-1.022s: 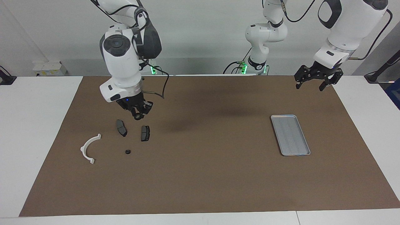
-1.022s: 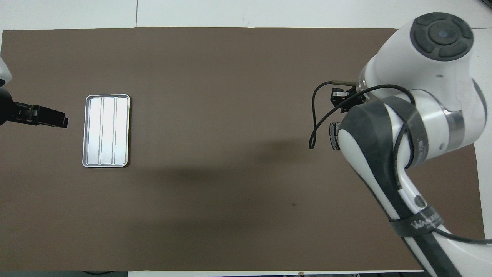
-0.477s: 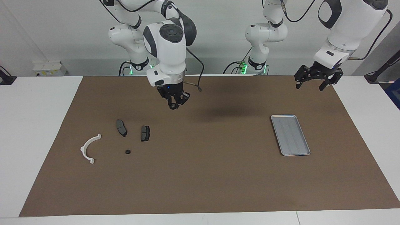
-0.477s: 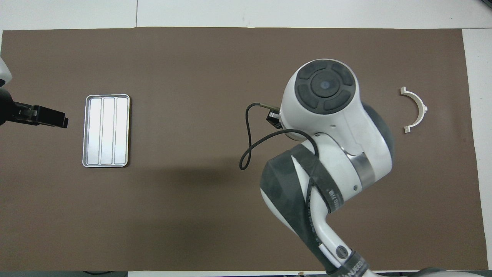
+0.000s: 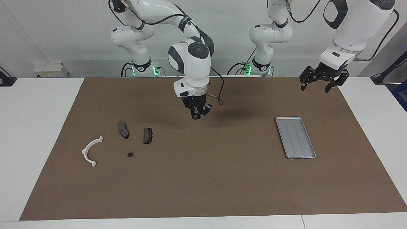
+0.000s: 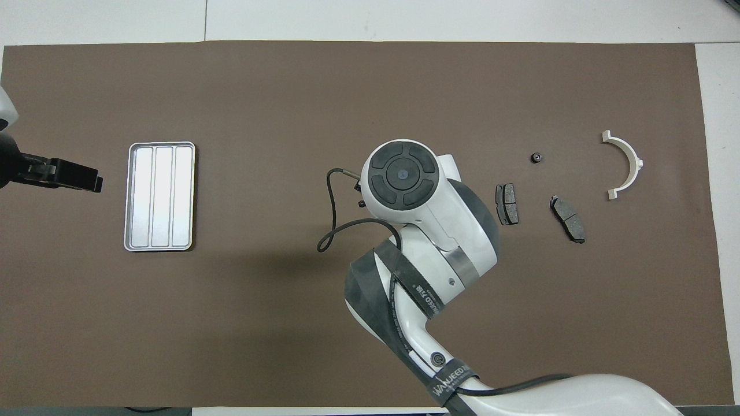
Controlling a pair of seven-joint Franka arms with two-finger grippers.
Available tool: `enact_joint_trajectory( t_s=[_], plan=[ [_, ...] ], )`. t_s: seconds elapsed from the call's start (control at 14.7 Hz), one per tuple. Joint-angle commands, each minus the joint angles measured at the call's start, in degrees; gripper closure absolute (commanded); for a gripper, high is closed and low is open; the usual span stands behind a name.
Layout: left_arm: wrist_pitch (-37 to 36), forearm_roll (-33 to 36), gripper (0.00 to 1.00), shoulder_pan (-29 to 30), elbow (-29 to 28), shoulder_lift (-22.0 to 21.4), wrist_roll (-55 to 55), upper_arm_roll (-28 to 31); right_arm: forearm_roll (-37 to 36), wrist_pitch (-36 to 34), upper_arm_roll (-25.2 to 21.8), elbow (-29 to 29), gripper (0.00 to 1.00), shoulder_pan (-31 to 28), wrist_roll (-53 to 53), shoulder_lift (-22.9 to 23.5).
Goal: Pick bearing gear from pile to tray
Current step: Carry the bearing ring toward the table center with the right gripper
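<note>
Counting two brake-pad plates (image 5: 123,130), one tray (image 5: 295,137)

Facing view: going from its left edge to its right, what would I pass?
White curved bracket → first brake pad → small black round piece → second brake pad → right gripper → tray → left gripper.
</note>
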Motion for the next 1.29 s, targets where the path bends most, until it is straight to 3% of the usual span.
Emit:
enact_joint_trajectory(
  t_s=[0.0,0.55,1.23],
  plan=[
    [1.17,0.93,0.00,-0.14,-1.88,-1.62,0.54,0.09,0.78,4.17,-0.14,-1.80,1.00,0.70,2.16,1.10],
    [1.17,0.92,0.00,-0.14,-1.88,-1.62,0.54,0.09,-3.52,13.22,-0.23,-1.62,1.00,4.30,8.57,9.10],
    [1.17,0.93,0.00,-0.14,-1.88,-1.70,0.54,0.09,-4.14,16.75,-0.32,-1.97,1.00,4.22,9.20,11.92]
  ],
)
